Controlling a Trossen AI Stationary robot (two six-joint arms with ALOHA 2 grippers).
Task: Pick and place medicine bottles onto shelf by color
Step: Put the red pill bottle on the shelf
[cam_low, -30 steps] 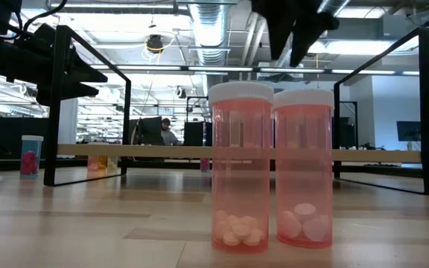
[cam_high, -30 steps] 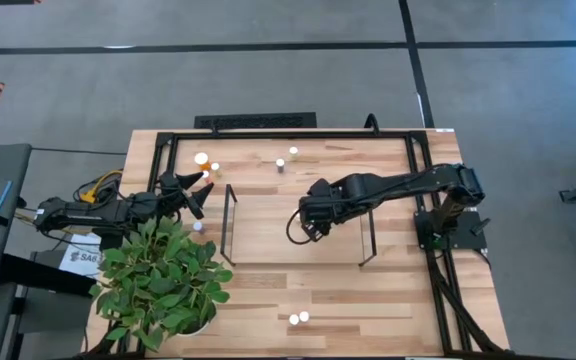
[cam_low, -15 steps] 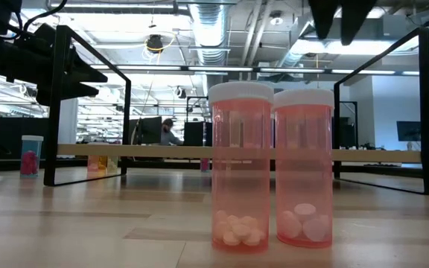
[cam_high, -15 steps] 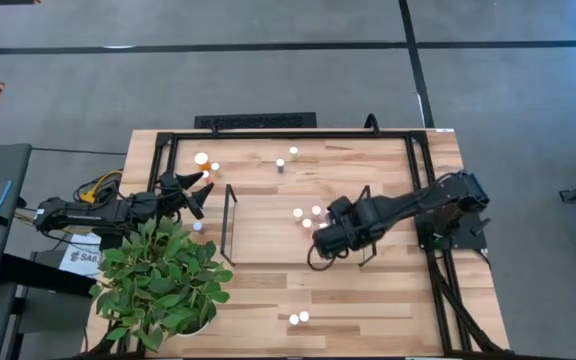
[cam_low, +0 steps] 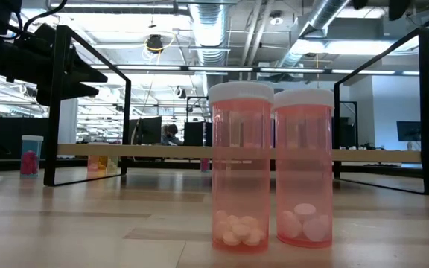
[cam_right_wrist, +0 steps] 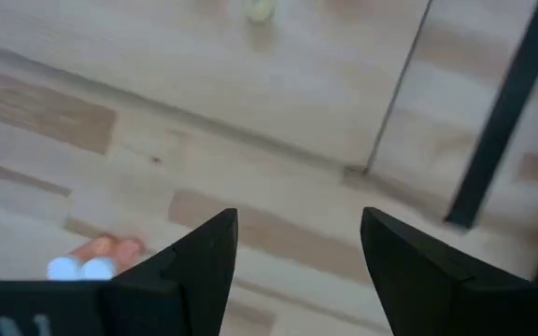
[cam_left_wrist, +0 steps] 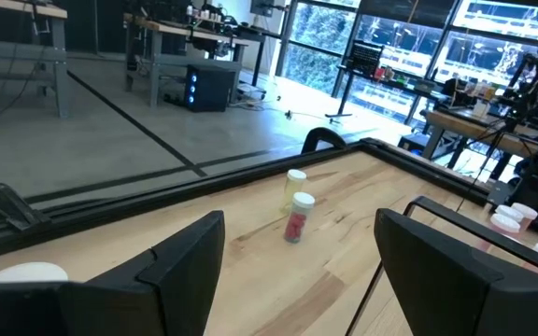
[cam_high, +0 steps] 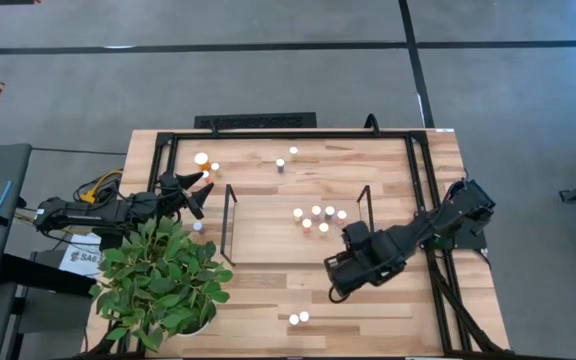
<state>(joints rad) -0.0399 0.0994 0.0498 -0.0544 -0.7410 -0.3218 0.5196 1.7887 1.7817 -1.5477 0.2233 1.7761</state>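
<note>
From overhead, the right end effector (cam_high: 336, 285) hangs over bare table (cam_high: 388, 310) near the front edge, beside the shelf (cam_high: 268, 235), its fingers spread and empty. Six medicine bottles (cam_high: 317, 217) stand clustered on the shelf toward its right end. Only the low view shows the two pink bottles (cam_low: 270, 175) near the front edge to be touching, with pills inside. The right wrist view catches that pair (cam_right_wrist: 96, 259) beyond its open fingers (cam_right_wrist: 204, 257). The left end effector (cam_high: 201, 192), released, waits near the left rear corner; its wrist view shows a red bottle (cam_left_wrist: 296, 217). A second earlier the right arm covered the shelf, hiding those bottles.
</note>
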